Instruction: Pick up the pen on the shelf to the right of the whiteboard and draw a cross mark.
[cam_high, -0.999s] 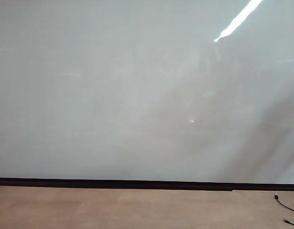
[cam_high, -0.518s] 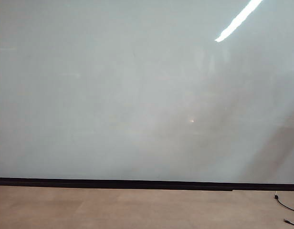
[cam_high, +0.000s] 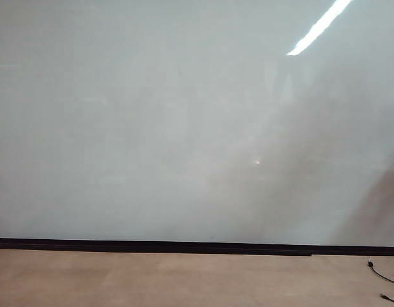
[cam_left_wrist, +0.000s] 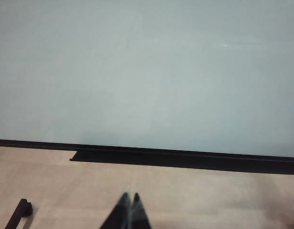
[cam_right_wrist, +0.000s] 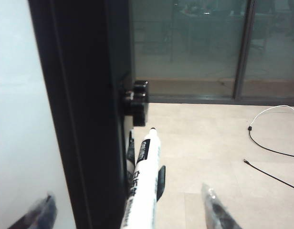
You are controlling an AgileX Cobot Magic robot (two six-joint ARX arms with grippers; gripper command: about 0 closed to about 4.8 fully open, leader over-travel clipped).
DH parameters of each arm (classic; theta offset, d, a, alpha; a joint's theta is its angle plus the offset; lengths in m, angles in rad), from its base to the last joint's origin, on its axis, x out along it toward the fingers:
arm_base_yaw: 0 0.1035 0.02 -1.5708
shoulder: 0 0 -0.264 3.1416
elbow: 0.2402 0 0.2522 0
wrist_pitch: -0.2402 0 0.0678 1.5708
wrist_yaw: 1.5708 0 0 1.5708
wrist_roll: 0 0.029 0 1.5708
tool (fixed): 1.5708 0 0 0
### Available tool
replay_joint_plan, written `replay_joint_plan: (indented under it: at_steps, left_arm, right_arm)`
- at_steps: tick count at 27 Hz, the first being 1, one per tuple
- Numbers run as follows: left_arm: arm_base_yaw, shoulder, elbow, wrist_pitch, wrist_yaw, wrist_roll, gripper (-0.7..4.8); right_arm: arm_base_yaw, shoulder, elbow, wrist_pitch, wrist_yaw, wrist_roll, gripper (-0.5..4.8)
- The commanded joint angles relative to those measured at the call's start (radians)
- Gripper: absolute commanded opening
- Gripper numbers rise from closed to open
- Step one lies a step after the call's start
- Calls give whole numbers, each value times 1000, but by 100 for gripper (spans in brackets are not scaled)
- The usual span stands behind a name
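I see the right gripper (cam_right_wrist: 128, 210) spread wide around the pen (cam_right_wrist: 142, 183), not touching it; the pen sits clipped beside the whiteboard (cam_high: 184, 128) frame. The left gripper (cam_left_wrist: 128, 212) hangs pinched together, facing the whiteboard.

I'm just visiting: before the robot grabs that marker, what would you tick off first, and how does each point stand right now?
1. Right gripper open: ok, fingers spread wide.
2. Pen between those fingers: ok, it lies between them, untouched.
3. Pen seated in its black clip holder beside the whiteboard's frame: ok.
4. Pen cap off: appears ok; a small dark tip shows.
5. Whiteboard free of marks where the cross goes: ok, no cross drawn yet.
6. Left gripper out of the way: ok, shut, low before the board.
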Motion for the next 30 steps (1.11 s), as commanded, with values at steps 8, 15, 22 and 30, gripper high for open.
replay_joint_plan:
  at_steps: [8, 15, 22, 30]
  left_arm:
    - [0, 0, 3, 5, 4, 5, -4]
    - [0, 0, 3, 5, 4, 4, -4]
    - [0, 0, 3, 5, 4, 5, -4]
    - [0, 0, 3, 5, 4, 5, -4]
  right_arm:
    - [-1, 12, 18, 17, 10, 23, 354]
    - [2, 33, 35, 17, -6, 39, 334]
    - [1, 33, 48, 17, -10, 39, 301]
    - [1, 33, 50, 17, -21, 42, 272]
